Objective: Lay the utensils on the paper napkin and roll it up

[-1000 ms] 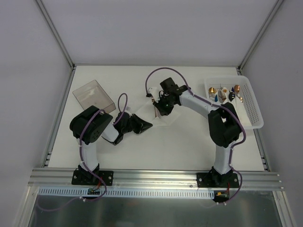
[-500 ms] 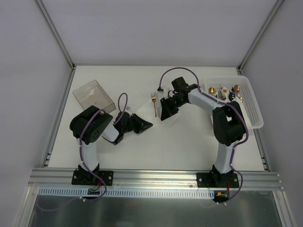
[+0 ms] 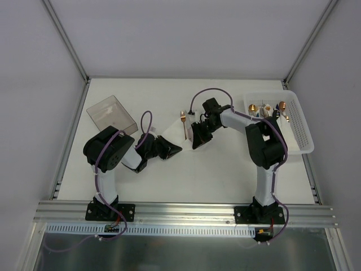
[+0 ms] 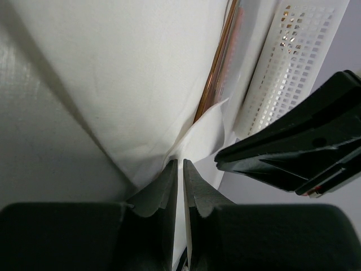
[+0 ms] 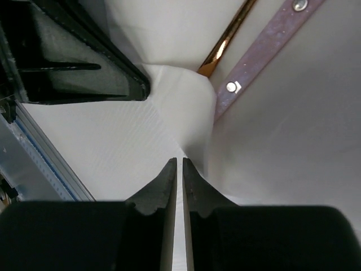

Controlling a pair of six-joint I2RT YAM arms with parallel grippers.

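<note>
The left pincer [image 4: 179,169] and right pincer [image 5: 179,168] each pinch a side of the paper napkin [image 4: 204,135] — probably raising it to wrap the copper utensil [image 4: 216,66] — which reaches its fold.

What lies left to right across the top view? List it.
Clear box → left gripper → utensil → right gripper → basket. Napkin left out: both grippers pinch it, so its place overlaps theirs.
</note>
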